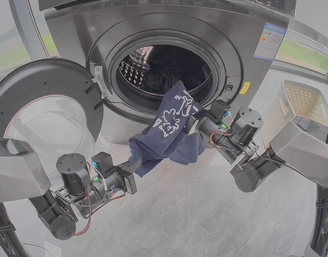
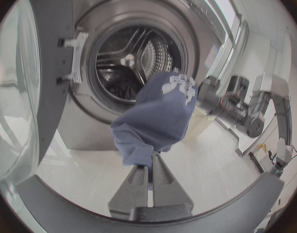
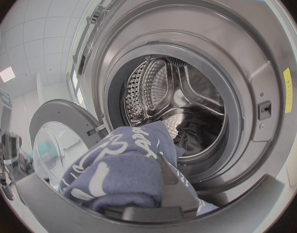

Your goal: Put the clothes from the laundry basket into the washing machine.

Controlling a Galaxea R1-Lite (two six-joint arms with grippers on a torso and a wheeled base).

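Hanging between both arms, the shirt [image 1: 167,132] was stretched on a slant just outside the washer [image 1: 221,29], not in yet. The right gripper [image 1: 190,124] was clenched on its top end, right by the drum [image 1: 135,72] rim. The left gripper [image 1: 133,165] was pinched tight on the bottom end, lower and farther out. So the drum lay ahead and slightly up from the right one, which looked the nearer arm to shove it in.

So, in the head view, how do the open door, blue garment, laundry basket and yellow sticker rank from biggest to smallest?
1. open door
2. blue garment
3. laundry basket, partly hidden, so its place against the garment is unsure
4. yellow sticker, clearly the smallest
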